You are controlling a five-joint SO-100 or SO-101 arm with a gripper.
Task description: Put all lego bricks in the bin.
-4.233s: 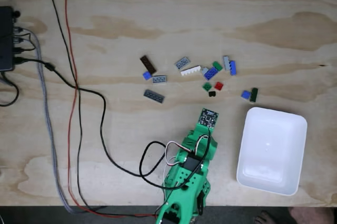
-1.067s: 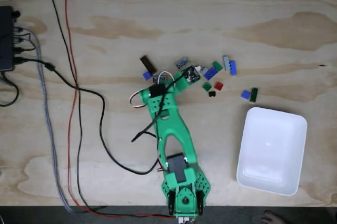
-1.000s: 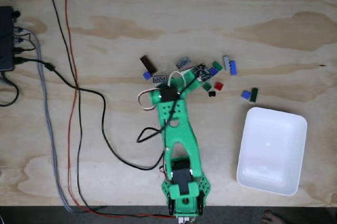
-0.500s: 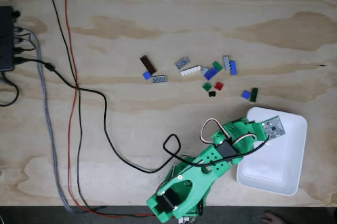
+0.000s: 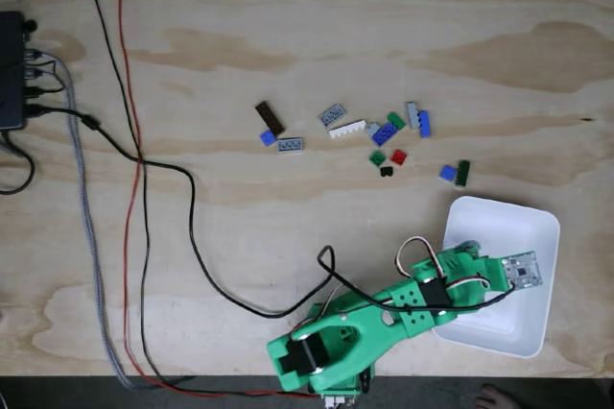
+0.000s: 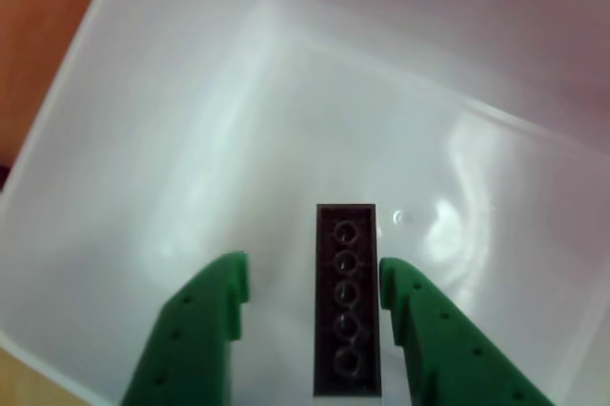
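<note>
Fixed view, left side of the plywood table [image 5: 288,25]: a black box [image 5: 11,71] at the edge with black, red and braided grey cables [image 5: 134,179] trailing down toward the arm's base. Near the middle sits the loose scatter of lego bricks [image 5: 360,135], starting with a brown plate [image 5: 270,118] next to a small blue one, then grey, white, blue, green, red and black pieces, ending with a blue and dark green pair near the bin's top edge.

The green arm [image 5: 374,318] is stretched low from its base at the bottom edge, angled up and to the right, its wrist end with a small circuit board reaching over the white bin [image 5: 523,217] at lower right.

In the other view, looking straight down into the bin [image 6: 143,91], the gripper [image 6: 314,273] has its two green fingers [image 6: 205,315] spread apart, with a dark studded brick [image 6: 345,301] lying lengthwise between them on the bin floor. There's a visible gap on the left side, so the jaws are parted and not clamping it. The brick's near end is just above the bottom of the frame.
</note>
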